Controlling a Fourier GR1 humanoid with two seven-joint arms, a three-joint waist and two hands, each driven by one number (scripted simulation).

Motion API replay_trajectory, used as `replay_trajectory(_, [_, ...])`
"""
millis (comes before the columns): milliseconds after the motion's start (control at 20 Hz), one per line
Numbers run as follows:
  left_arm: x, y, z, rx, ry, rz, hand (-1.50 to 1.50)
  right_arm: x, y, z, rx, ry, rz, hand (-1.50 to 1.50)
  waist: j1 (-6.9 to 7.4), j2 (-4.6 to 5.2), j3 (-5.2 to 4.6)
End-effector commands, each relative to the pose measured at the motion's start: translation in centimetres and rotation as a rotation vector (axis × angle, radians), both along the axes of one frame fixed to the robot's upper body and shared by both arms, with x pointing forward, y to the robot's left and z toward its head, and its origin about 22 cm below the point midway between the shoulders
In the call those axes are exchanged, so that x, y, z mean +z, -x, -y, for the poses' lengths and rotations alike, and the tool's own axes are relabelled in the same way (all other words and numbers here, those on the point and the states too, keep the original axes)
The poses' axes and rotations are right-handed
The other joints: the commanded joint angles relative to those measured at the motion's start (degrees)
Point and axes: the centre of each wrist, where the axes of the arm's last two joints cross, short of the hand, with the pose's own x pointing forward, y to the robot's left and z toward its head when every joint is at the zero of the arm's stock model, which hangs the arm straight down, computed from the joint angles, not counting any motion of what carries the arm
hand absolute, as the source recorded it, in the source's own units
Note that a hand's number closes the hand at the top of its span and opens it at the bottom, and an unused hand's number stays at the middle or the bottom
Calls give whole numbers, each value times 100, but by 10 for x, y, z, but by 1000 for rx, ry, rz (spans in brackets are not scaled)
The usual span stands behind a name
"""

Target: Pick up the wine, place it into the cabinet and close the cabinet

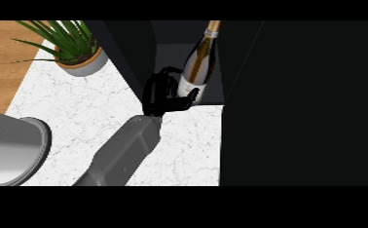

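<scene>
Wine (pixel 199 61) is seen held upright at the dark cabinet's front opening, gold-foiled neck pointing up. One grey forearm is extended from the lower edge across the white marbled counter (pixel 86 100), and its black hand (pixel 159 95) is curled round the bottle's lower body. Which arm it is cannot be told. A potted plant (pixel 72 47) is set at the counter's back left, well apart from the cabinet.

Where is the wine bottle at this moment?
In the head view the wine bottle is held upright at the open cabinet's front edge, top centre, with a black hand at its lower left and the potted plant further left.
</scene>
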Motion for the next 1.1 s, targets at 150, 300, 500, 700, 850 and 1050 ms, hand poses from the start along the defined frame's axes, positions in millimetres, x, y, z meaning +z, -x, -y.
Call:
replay_trajectory(150, [12, -28, -8, 10, 34, 6, 150, 7, 3, -7, -11, -9, 10, -150, -26, 17, -2])
replay_trajectory(300, [18, -25, 4, 1, 42, 5, 150, 2, 7, 2, 20, -1, 10, -150, -55, 7, 0])
replay_trajectory(500, [24, -34, 3, 36, 49, 3, 150, -4, -1, -1, 17, -2, 10, -150, -117, 27, 0])
replay_trajectory(700, [37, -36, 14, 25, 31, -22, 150, -6, -4, 0, 17, 6, 13, -150, -50, 6, 2])
replay_trajectory(850, [25, -43, -5, 55, -19, -47, 150, 3, -11, 0, 7, 10, 21, -150, -67, 35, 0])
replay_trajectory(1050, [16, -39, -11, 66, -28, -78, 150, -4, 7, -3, 28, -6, 18, -150, -169, 46, -1])
